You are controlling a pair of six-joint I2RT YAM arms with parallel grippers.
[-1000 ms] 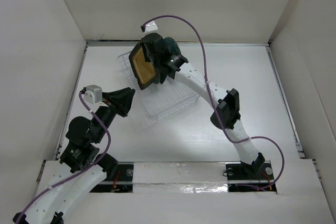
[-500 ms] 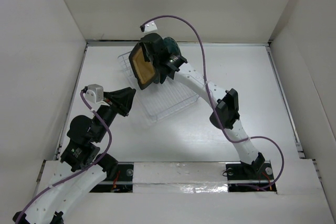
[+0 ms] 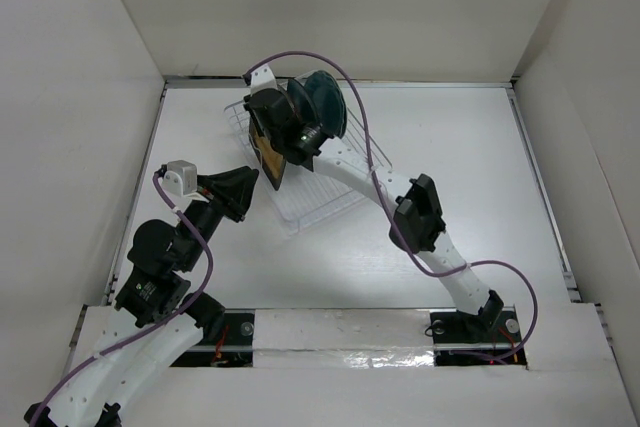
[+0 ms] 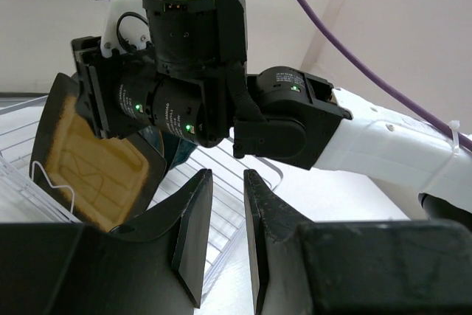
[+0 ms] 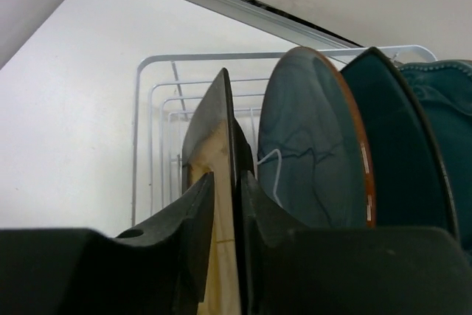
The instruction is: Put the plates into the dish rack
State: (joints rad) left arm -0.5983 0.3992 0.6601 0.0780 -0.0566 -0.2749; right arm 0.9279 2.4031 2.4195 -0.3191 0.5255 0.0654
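A: Start nearest us. What is the left claw [image 4: 227, 182] doing?

B: Nothing useful. Its fingers are barely spread, a thin gap with nothing in it. It hangs over the bench [image 3: 480, 167], short of the rack, facing the other arm.

A: And the right claw [image 5: 227, 182]?

B: It has just let go of the amber square plate [image 5: 215, 119], its fingers opening around the black rim. The plate stands upright, edge-on to that claw's own camera, and rests in the dish rack [image 3: 315, 202].

A: Is it seated in a slot?

B: I cannot tell. The fingers hide its lower edge, and from above the arm covers part of the plate.

A: What lies past it?

B: Just to the claw's right, in its own camera, stands a blue-grey plate [image 5: 310, 145] with a brownish rim, near the amber one but not touching it. Farther right come a dark teal plate [image 5: 398, 160] and then a scalloped teal plate [image 5: 446, 86], all upright in the rack. To the claw's left the ribs hold nothing. I can find no fifth plate in any view.

A: So which step is this?

B: By my reckoning, slotting the fourth plate beside those three. The next move calls for spreading the fingers the rest of the way. After that the claw lifts straight away, so it does not nudge the blue-grey neighbour.
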